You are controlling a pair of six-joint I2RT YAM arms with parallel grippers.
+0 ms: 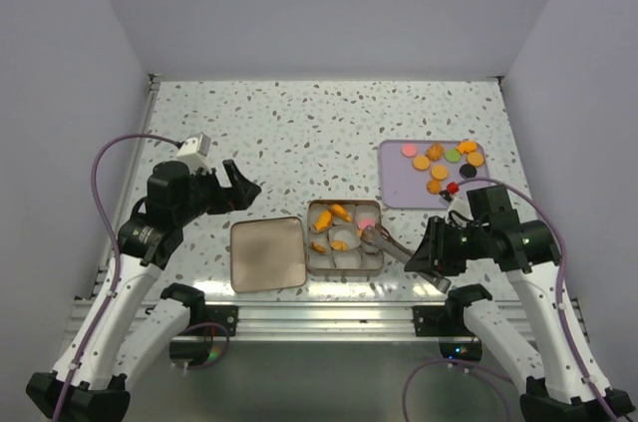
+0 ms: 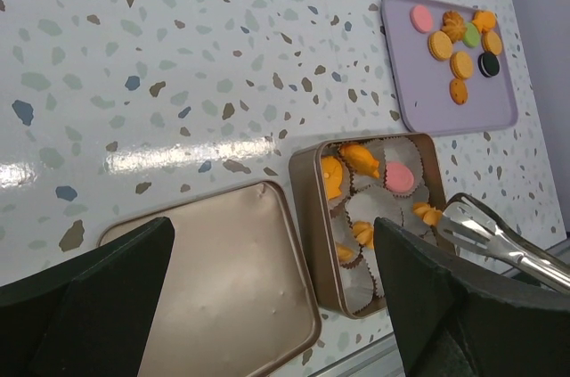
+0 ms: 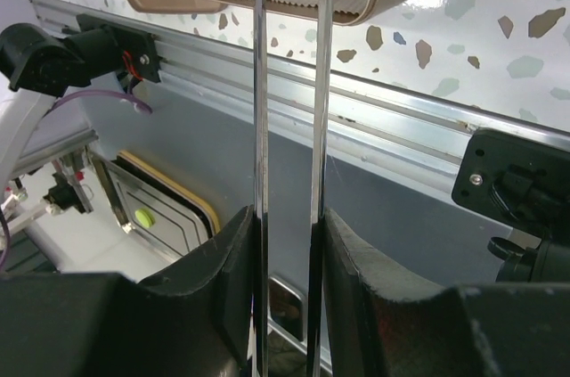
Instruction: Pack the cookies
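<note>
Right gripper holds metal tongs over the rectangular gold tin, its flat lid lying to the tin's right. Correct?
No. Top external view: the flat gold lid lies left of the rectangular gold tin. Right gripper does hold the metal tongs over it.

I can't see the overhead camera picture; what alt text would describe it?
The right tool holds metal tongs reaching to an open tin partly filled with orange and pink cookies, on a speckled table. The tin's lid lies to its left, more cookies sit on a lilac tray farther back, and the left tool hovers open.
</note>
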